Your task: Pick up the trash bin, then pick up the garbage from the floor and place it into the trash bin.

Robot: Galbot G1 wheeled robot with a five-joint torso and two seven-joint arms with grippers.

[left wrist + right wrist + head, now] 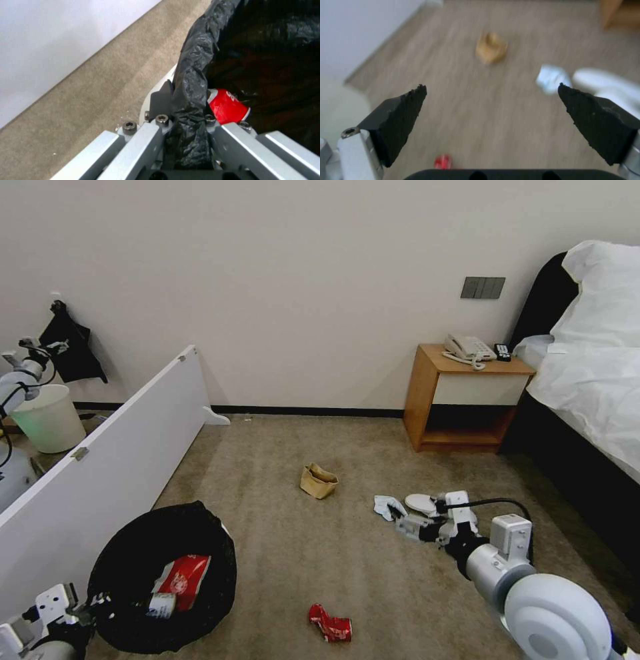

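Now right tool (491,96) spread above floor (280,553), crushed can (442,161) beneath

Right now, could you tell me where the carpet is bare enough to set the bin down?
Bare carpet lies between the trash bin, brown paper bag and crushed red can. It is crowded by the right end effector, near the tissue and slipper.

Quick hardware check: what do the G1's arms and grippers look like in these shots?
Arms are silver-grey metal with rounded white joint housings; a black cable loops above the right wrist. The right gripper has wedge-shaped black foam-like pads on silver finger bars. The left gripper has angular aluminium links fastened with dark hex-socket bolts.
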